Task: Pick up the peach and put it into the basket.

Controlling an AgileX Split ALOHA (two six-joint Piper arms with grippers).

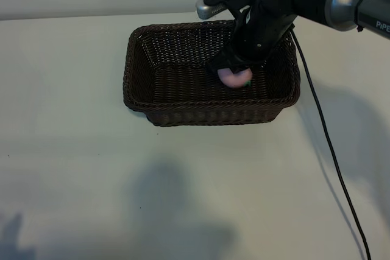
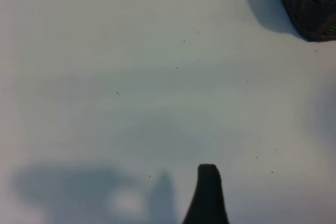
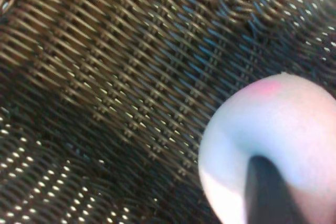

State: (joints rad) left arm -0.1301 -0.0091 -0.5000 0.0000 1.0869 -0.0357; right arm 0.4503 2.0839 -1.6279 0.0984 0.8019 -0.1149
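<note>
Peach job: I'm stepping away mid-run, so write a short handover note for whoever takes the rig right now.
Right claw: lowered inside the basket, at the peach; whether it grips or has let go is unclear.
Left claw: open, idle over bare table, beside the basket's corner.
Done: peach carried into the basket, near its right end.
Left: confirm the release, lift the right arm clear.

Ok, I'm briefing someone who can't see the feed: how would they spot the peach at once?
Find the large rectangular dark-brown wicker basket on the pale table. Inside it, toward its right end, sits the small round pale-pink peach with a green leaf mark, right beneath the black right gripper. It is the only light, smooth thing against the dark weave.
</note>
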